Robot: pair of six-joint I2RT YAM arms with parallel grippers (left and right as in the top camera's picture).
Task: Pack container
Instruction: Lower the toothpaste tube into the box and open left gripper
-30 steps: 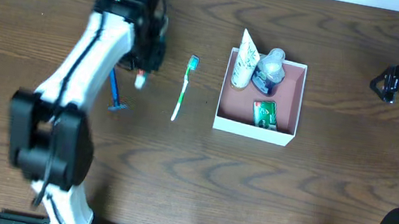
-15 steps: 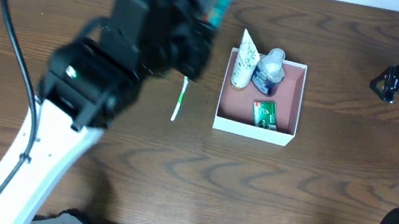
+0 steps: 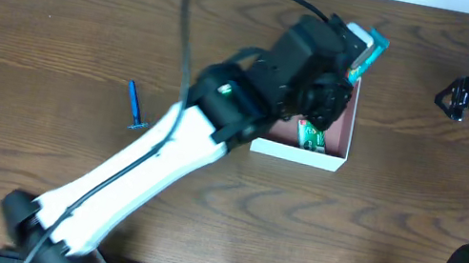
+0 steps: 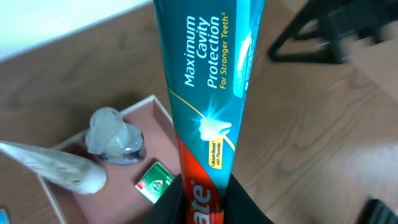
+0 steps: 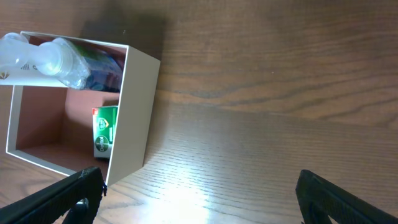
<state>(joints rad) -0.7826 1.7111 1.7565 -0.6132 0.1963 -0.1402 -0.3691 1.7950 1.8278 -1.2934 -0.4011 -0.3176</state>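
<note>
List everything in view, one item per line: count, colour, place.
container: one, white walls and pink inside, on the table right of centre
white tube: one, white, inside the container
clear bottle: one, clear with dark blue, inside the container beside the tube
small green box: one, green, lying on the container floor
toothpaste box: one, teal and red, held in the air by the container
razor: one, blue, on the table well left of the container
table: one, dark brown wood
left gripper: one, black, shut on the toothpaste box
right gripper: one, black, open, over the table right of the container
</note>
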